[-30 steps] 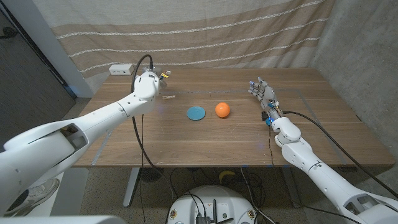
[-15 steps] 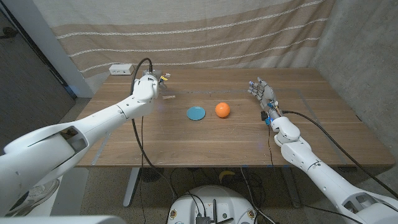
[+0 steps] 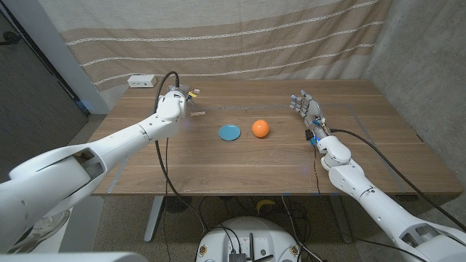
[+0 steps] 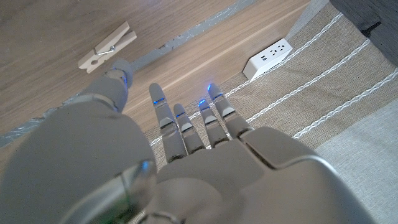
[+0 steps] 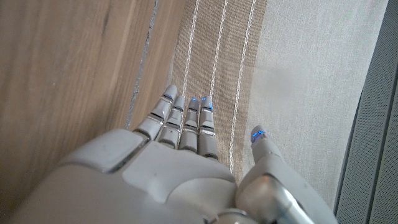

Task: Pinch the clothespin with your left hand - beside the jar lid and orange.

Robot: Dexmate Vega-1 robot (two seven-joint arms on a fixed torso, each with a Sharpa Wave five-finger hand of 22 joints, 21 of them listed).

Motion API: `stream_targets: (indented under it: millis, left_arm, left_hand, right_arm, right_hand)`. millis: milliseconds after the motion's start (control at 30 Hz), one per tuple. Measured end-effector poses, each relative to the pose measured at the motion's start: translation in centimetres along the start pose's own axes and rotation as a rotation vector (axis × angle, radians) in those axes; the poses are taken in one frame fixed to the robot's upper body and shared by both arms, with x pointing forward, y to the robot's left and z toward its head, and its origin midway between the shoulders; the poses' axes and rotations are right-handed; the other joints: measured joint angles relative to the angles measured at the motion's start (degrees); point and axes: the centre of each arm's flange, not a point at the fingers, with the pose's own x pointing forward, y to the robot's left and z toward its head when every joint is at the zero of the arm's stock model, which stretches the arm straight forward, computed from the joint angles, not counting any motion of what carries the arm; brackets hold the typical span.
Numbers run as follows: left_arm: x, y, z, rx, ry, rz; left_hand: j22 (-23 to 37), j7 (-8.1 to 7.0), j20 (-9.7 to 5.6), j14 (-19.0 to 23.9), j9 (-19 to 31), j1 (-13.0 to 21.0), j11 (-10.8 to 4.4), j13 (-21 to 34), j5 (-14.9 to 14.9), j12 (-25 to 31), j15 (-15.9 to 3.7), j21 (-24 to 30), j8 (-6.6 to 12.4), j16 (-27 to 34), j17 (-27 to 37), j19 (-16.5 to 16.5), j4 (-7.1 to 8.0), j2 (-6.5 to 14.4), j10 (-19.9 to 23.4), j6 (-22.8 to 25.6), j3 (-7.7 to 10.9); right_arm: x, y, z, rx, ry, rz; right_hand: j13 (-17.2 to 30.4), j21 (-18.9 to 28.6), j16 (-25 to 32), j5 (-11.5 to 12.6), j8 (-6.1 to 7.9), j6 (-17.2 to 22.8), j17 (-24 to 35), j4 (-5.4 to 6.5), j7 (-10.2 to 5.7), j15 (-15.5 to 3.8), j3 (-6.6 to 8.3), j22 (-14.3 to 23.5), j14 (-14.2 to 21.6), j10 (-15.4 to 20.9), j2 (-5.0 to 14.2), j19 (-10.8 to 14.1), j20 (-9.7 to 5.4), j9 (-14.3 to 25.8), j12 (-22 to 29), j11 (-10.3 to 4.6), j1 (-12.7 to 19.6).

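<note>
A wooden clothespin [image 3: 197, 112] [image 4: 107, 47] lies on the table, to the left of a blue jar lid [image 3: 229, 132] and an orange [image 3: 261, 128]. My left hand [image 3: 173, 100] [image 4: 180, 134] hovers just left of the clothespin with its fingers stretched out and apart, holding nothing. In the left wrist view the thumb tip [image 4: 119, 67] points toward the clothespin, a short gap away. My right hand [image 3: 306, 108] [image 5: 186, 146] stands at the right side of the table, fingers straight and empty.
A white power strip [image 3: 142, 81] [image 4: 268, 55] sits at the table's far left edge against a striped cloth backdrop [image 3: 240, 44]. A black cable [image 3: 162, 80] loops above my left wrist. Bare wood stretches across the table's near half [image 3: 233, 167].
My left forearm has lowered slightly, with the hand staying beside the clothespin. The clothespin, lid, orange and right hand have not moved.
</note>
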Motion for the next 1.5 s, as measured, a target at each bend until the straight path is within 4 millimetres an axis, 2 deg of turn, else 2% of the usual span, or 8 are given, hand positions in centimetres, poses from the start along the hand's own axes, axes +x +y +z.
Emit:
stream_targets:
  millis: [1200, 1500]
  left_arm:
    - [1.9, -1.9, 1.2, 0.025, -0.034, -0.076]
    - [2.3, -2.4, 1.6, 0.041, -0.053, -0.094]
  left_hand:
    - [0.28, 0.01, 0.00, 0.00, 0.00, 0.91, 0.11, 0.00, 0.00, -0.22, 0.00, -0.46, -0.05, 0.00, -0.01, -0.01, -0.08, 0.91, -0.12, 0.01, -1.82]
    - [0.28, 0.22, 0.00, 0.00, -0.23, 1.67, 0.11, 0.00, 0.00, -0.22, 0.00, -0.46, -0.04, 0.00, -0.02, -0.01, -0.01, 1.67, -0.12, 0.23, -2.21]
  right_arm:
    - [1.0, -0.2, -0.6, 0.007, 0.011, -0.005]
    - [1.2, -0.3, -0.7, 0.009, 0.010, -0.011]
  right_hand:
    - [-0.01, -0.66, 0.00, 0.00, -0.37, -0.01, 0.27, 0.00, 0.00, 0.00, 0.00, 0.00, 0.00, -0.01, 0.00, -0.01, 0.00, -0.01, 0.00, 0.00, 0.00]
    - [0.26, -0.66, 0.00, 0.00, -0.37, -0.01, 0.26, 0.00, 0.00, 0.21, 0.01, 0.00, 0.20, -0.01, 0.00, 0.20, 0.21, -0.01, 0.00, 0.00, 0.00]
